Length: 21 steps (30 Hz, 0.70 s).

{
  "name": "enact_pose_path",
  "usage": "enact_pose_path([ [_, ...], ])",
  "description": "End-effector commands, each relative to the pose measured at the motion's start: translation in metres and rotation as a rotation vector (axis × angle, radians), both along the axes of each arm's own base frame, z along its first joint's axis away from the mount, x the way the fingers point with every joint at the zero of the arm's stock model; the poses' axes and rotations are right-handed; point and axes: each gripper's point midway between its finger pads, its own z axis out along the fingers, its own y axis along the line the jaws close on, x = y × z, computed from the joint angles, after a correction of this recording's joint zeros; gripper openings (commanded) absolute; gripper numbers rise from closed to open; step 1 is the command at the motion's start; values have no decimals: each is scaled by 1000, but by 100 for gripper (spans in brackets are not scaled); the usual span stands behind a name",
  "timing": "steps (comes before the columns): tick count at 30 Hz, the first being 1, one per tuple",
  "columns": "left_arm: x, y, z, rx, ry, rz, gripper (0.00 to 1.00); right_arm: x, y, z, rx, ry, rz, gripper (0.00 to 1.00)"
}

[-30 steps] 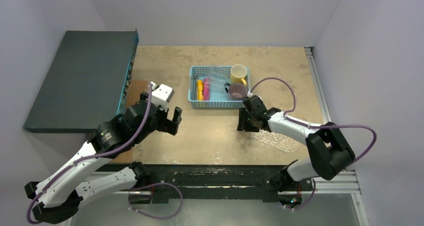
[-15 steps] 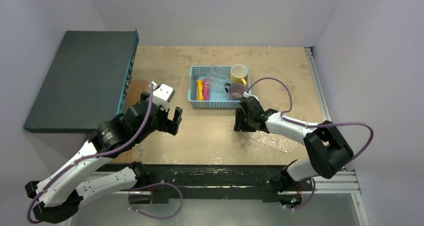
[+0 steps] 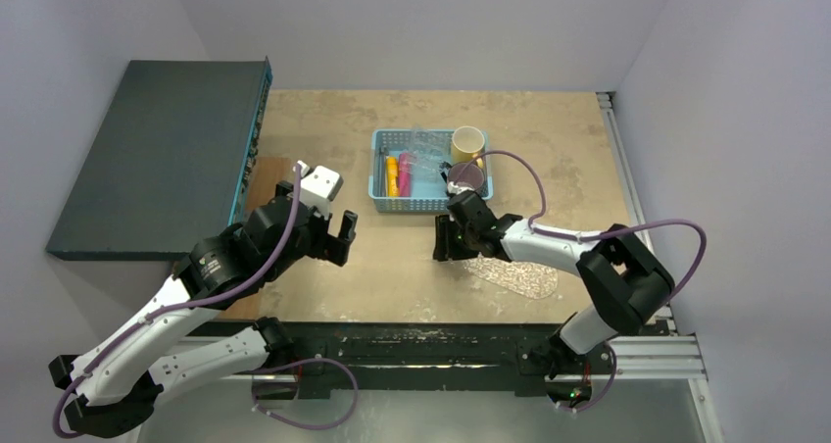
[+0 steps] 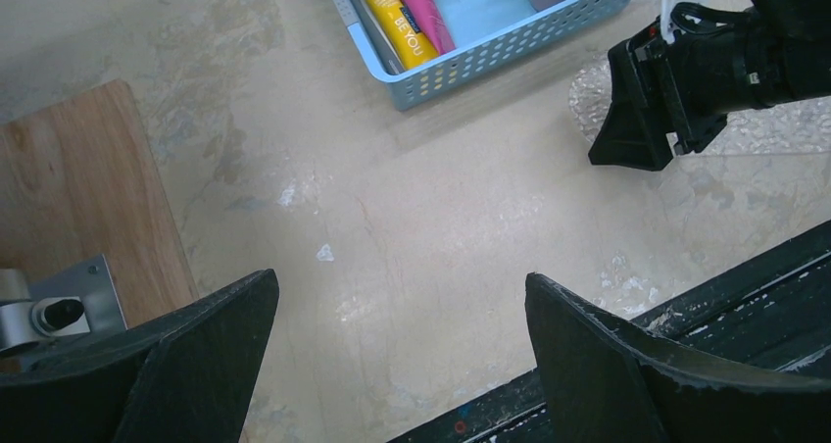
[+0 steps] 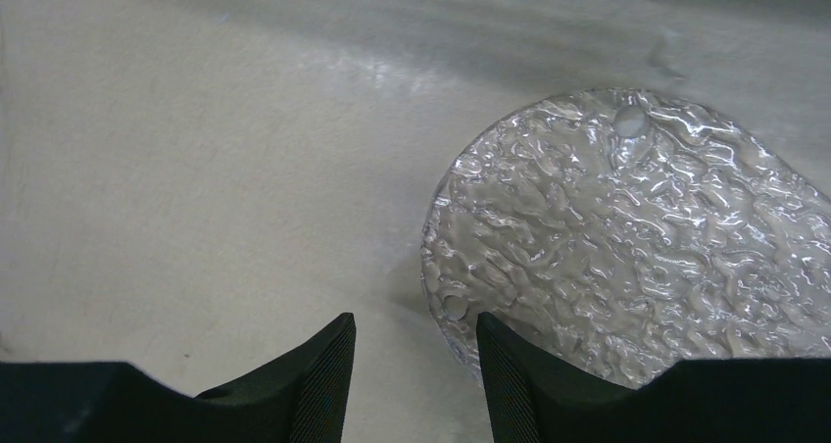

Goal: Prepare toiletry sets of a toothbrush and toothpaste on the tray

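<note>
The left end effector (image 4: 397, 284) hangs released, its fingers spread wide over bare worktop (image 4: 392, 198), with a wooden board (image 4: 78, 188) off to its left. Ahead and to its right sits the right end effector (image 5: 414, 330), low over the worktop. Its fingers are drawn near each other with a narrow gap and straddle the rounded end of the clear crinkled tray (image 5: 637, 257), which lies flat and stretches away to that end effector's right. They do not pinch the rim. Just beyond the right end effector stands the light-blue basket (image 4: 490, 61), holding the yellow-orange tube (image 4: 392, 17) and the magenta-pink tube (image 4: 423, 7) side by side, with the purple mug (image 3: 466, 176) closest to it and the yellow mug (image 3: 468, 144) farther back.
</note>
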Motion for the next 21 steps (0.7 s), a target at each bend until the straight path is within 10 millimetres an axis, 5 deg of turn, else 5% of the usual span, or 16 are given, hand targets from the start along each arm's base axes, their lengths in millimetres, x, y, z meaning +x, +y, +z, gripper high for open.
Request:
enact_pose_path([
  [1, 3, 3, 6, -3, -31, 16, 96, -45, 13, -30, -53, 145, 149, 51],
  [21, 6, 26, 19, -26, -103, 113, 96, -102, 90, -31, -45, 142, 530, 49],
])
